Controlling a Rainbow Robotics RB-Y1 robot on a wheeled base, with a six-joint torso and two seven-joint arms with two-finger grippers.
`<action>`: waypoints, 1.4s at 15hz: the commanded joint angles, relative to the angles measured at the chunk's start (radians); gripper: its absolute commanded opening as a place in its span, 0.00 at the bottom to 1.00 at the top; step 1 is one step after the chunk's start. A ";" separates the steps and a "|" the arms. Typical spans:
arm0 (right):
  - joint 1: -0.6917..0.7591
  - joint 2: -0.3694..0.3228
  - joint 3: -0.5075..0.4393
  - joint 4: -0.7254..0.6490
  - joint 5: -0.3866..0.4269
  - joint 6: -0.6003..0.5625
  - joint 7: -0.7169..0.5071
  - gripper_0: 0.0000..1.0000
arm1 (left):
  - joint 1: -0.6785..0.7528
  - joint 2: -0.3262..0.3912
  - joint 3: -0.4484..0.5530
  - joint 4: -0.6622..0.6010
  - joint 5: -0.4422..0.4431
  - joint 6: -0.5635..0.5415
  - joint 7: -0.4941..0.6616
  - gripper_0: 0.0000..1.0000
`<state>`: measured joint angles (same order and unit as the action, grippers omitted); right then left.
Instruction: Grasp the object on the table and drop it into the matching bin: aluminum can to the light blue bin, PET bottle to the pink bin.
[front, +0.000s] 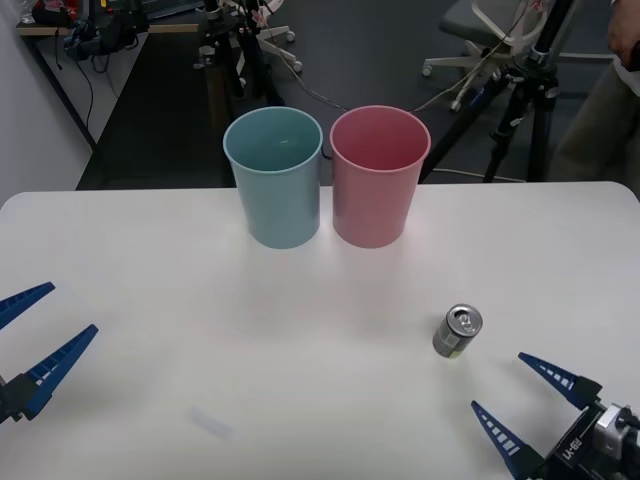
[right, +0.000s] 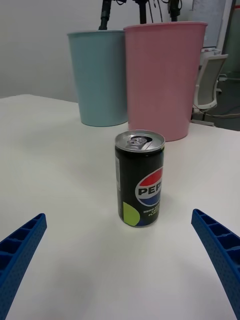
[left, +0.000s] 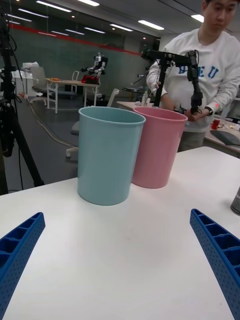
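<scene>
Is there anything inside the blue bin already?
From the front view, the light blue bin looks empty: only its bare inner wall shows. Its very bottom is hidden by the rim, so something flat there could go unseen. The can stands on the table.

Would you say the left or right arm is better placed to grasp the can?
Right: the right gripper is open just behind the aluminum can, which stands centred ahead of its fingers; the left gripper is far across the table.

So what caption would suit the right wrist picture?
Open right tool faces an upright dark aluminium drink can before light blue and pink plastic bins.
</scene>
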<state>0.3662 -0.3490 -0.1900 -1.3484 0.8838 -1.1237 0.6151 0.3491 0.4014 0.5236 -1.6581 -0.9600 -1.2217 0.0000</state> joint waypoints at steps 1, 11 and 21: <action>-0.036 0.024 0.023 -0.002 0.011 0.062 0.006 1.00 | 0.000 0.000 0.000 0.000 0.000 0.000 0.000 1.00; -0.128 0.056 0.118 -0.002 0.037 0.263 0.011 1.00 | 0.000 0.000 0.000 0.000 0.000 0.000 0.000 1.00; -0.199 0.056 0.192 -0.002 0.026 0.393 0.006 1.00 | 0.000 0.000 0.000 0.000 0.000 0.000 0.000 1.00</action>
<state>0.1716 -0.2929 -0.0019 -1.3494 0.9098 -0.7371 0.6224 0.3490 0.4014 0.5236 -1.6581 -0.9599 -1.2217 0.0000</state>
